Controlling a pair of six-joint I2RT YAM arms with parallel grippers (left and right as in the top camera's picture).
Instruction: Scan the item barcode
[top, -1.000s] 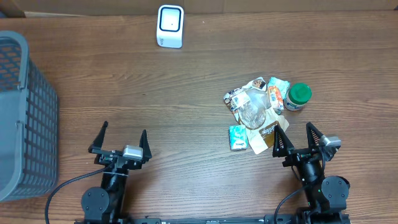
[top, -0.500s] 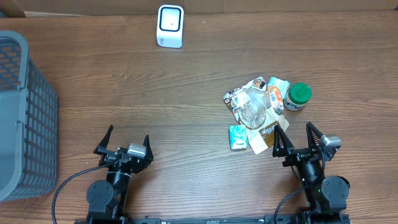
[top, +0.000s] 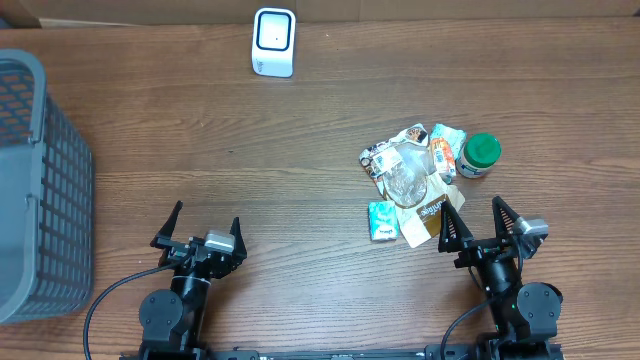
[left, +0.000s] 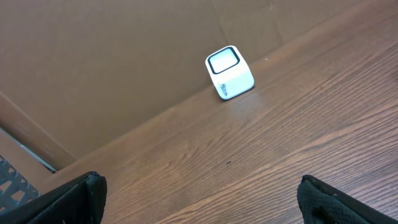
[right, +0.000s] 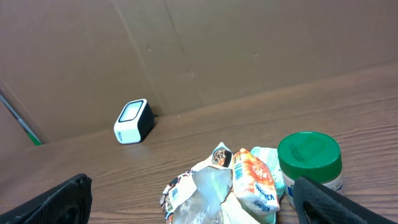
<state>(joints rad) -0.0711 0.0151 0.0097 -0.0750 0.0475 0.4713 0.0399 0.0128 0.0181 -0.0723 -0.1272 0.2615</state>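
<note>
Left claw (top: 207, 213): jaws spread wide and empty; it stood at the near edge of the bench (top: 250, 150), left of centre.
Right claw (top: 472, 210): jaws spread wide and empty; it stood at the near edge, right side. Its left finger overlapped the pile's near corner in the overhead view; contact could not be told.
Pile (top: 410, 175): crumpled packets lay heaped just ahead of the right claw; no barcode was legible.
Packet (top: 382, 221): teal, lay flat at the pile's near-left corner.
Jar (top: 480, 155): green lid, stood upright against the pile's right side.
Scanner (top: 273, 42): white with a dark window; it sat at the far edge, well apart from both claws.
Basket (top: 40, 180): grey, grid-walled, stood at the left edge.
</note>
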